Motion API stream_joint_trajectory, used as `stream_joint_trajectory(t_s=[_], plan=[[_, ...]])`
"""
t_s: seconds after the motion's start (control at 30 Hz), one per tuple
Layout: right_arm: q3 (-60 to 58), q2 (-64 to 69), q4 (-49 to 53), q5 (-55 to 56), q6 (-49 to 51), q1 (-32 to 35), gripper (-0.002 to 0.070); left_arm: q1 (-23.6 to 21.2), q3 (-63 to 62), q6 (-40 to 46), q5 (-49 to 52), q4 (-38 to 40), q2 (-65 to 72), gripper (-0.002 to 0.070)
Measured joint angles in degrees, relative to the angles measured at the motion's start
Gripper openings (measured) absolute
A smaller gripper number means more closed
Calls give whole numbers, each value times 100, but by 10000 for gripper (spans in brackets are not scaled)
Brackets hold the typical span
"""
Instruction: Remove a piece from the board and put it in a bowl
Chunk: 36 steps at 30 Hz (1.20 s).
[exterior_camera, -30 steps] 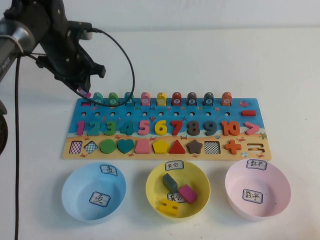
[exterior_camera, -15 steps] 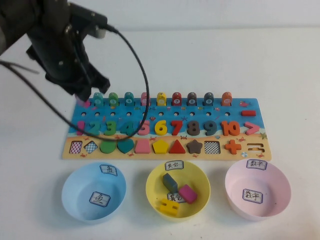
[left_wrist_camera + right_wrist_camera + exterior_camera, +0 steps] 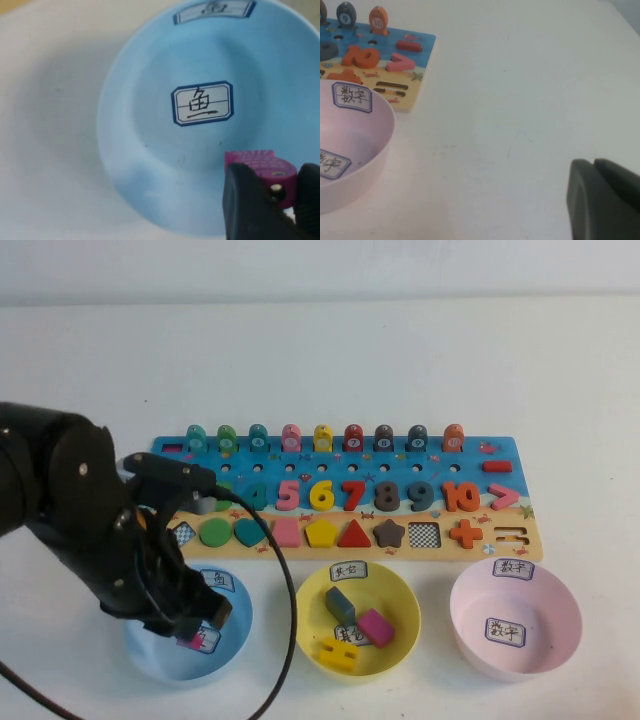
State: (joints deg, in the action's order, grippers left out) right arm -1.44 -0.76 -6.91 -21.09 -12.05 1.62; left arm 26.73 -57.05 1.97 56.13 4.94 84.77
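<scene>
My left gripper (image 3: pixel 192 632) hangs over the light blue bowl (image 3: pixel 145 652) and is shut on the magenta arch piece (image 3: pixel 190 641). In the left wrist view the piece (image 3: pixel 255 161) sits between the black fingers (image 3: pixel 245 195), just above the bowl's inside wall (image 3: pixel 150 140), near its labelled bottom. The board (image 3: pixel 500 540) lies behind the bowls; its far-left spot in the arch row is vacant. My right gripper (image 3: pixel 595 167) is out of the high view; in the right wrist view it is shut and empty over bare table, right of the pink bowl.
A yellow bowl (image 3: pixel 400 585) with several blocks stands in the middle, a pink bowl (image 3: pixel 560 595) on the right, also in the right wrist view (image 3: pixel 380 145). The left arm's cable (image 3: pixel 285 590) loops over the board and the yellow bowl's left rim.
My left gripper has carried the magenta piece from the board's far-left corner toward me to over the light blue bowl. The right arm has not visibly moved.
</scene>
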Motion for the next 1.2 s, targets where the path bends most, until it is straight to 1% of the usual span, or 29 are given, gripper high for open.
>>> stream_joint_trajectory(t_s=[0.23,0.3,0.4,0.47,0.5,0.57,0.63,0.67,0.77,0.8,0.87,0.93,1.2], plan=[[0,0,0,0,0,0,-18,0,494,-4,-839,111,0,165],[0,0,0,0,0,0,-18,0,599,-4,-1051,111,0,208],[0,0,0,0,0,0,-18,0,805,-4,-1375,111,-24,344],[0,0,0,0,0,0,-18,0,992,-19,-1606,124,-90,402],[0,0,0,0,0,0,-18,0,1106,-69,-1738,124,-162,418],[0,0,0,0,0,0,-18,0,1350,-197,-2071,124,-396,421],[0,0,0,0,0,0,-18,0,1658,-244,-2513,124,-788,379],[0,0,0,0,0,0,-18,0,1852,-252,-2793,124,-1065,329],[0,0,0,0,0,0,-18,0,2462,-252,-3623,60,-1980,118],[0,0,0,0,0,0,-18,0,2650,-252,-3876,-8,-2340,78],[0,0,0,0,0,0,-18,0,2946,-252,-4232,-125,-3092,38],[0,0,0,0,0,0,-18,0,3177,-241,-4385,-263,-3798,19],[0,0,0,0,0,0,-18,0,3812,-241,-4230,-494,-6528,3]])
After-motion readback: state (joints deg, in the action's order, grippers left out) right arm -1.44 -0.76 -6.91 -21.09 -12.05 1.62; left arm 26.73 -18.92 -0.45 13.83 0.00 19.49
